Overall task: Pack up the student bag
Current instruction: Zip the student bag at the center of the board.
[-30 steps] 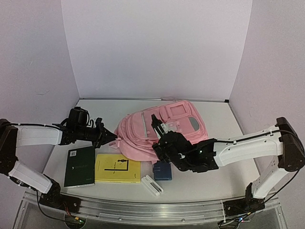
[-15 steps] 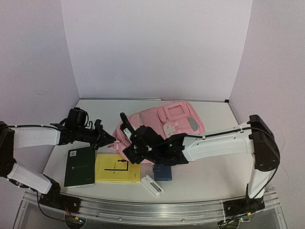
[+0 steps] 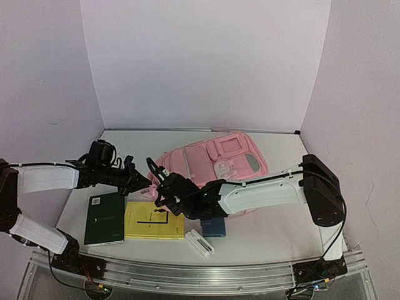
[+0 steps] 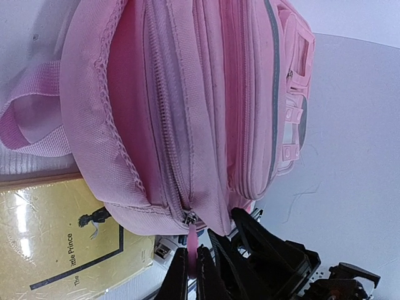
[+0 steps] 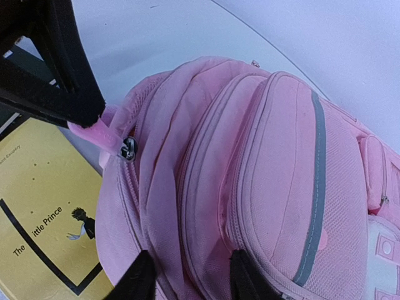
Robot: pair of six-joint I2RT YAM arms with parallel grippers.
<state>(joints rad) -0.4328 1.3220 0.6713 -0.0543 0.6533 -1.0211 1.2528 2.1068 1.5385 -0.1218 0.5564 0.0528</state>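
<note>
Pink and soft, the student bag [image 3: 232, 156] lies flat in the middle of the tabletop [image 3: 275, 228], far bigger than anything else there. Its front pockets and grey shiny strips face up. Its top end points to the left.

The left gripper [image 4: 190, 255] is pinched tight on the pink zip pull [image 5: 94, 132] at that top end, right by the little metal slider [image 5: 128, 149]. The pull sticks out from the bag between the two black fingers.

The right arm reaches across the bag, and the right gripper [image 5: 190, 253] sits just beside the left one. Its two fingers stand apart with a fold of the bag's cloth between them. Whether they squeeze the cloth, I cannot tell.

A yellow book [image 3: 153, 220] lies just in front of the bag's top end; its far edge is tucked under the bag. A dark green book [image 3: 105, 217] lies to its left, side by side with it. Near the front of the tabletop lie two small things — a blue one [image 3: 214, 226] and a white one [image 3: 200, 242].
</note>
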